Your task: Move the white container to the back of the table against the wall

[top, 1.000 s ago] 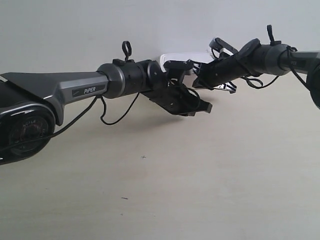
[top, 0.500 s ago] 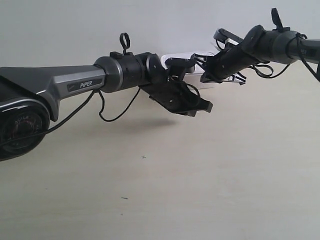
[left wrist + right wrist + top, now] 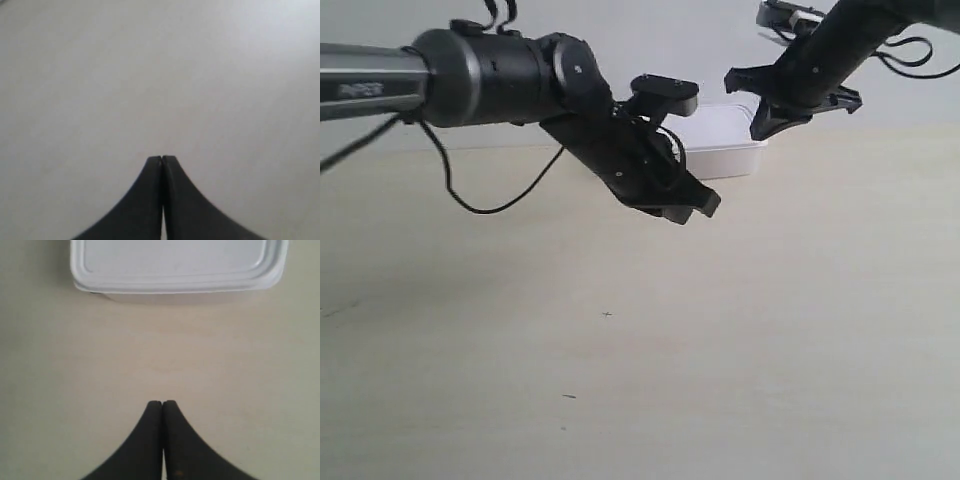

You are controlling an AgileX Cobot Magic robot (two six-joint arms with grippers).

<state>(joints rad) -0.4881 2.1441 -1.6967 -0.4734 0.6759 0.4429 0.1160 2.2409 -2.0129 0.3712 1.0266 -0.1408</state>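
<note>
The white container rests lidded on the table at the back, right by the wall. In the right wrist view the same container lies ahead of my right gripper, which is shut on nothing and held well apart from it above the table. My left gripper is shut too, with only a plain pale surface beyond it. The arm at the exterior view's left hangs in front of the container. The arm at the exterior view's right is raised above it.
A loose black cable droops under the arm at the exterior view's left. A few tiny dark specks mark the table. The two arms' ends are close together near the container.
Both arms have risen over the last second. The arm at the exterior view's right lifted off the container, so more of the box now shows.
</note>
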